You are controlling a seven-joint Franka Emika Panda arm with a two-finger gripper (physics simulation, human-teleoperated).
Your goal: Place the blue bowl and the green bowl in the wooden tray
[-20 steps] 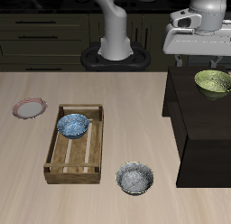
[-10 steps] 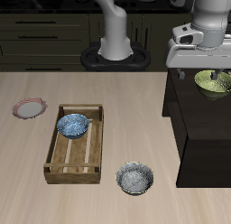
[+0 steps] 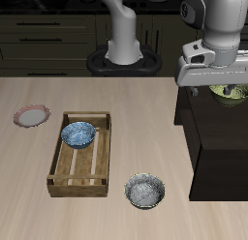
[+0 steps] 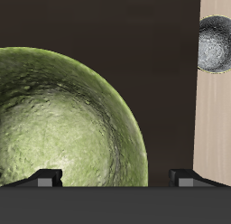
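The green bowl [image 3: 233, 92] sits on a dark raised counter [image 3: 218, 137], partly hidden behind my gripper [image 3: 226, 87] in the exterior view. In the wrist view the green bowl [image 4: 63, 119] looms large and close. My gripper [image 4: 117, 179] is open just above it, with one fingertip [image 4: 49, 178] over the bowl's inside and the other beyond its rim. The blue bowl [image 3: 78, 135] lies in the back half of the wooden tray [image 3: 58, 159] on the table.
A grey-white speckled bowl [image 3: 144, 191] stands on the table near the front edge, beside the tray; it also shows in the wrist view [image 4: 217, 44]. A small pink plate [image 3: 31, 115] lies to the left of the tray.
My gripper has come down over the dark counter onto the green bowl, now covering the back part of it in the exterior view. The bowls and tray have not moved.
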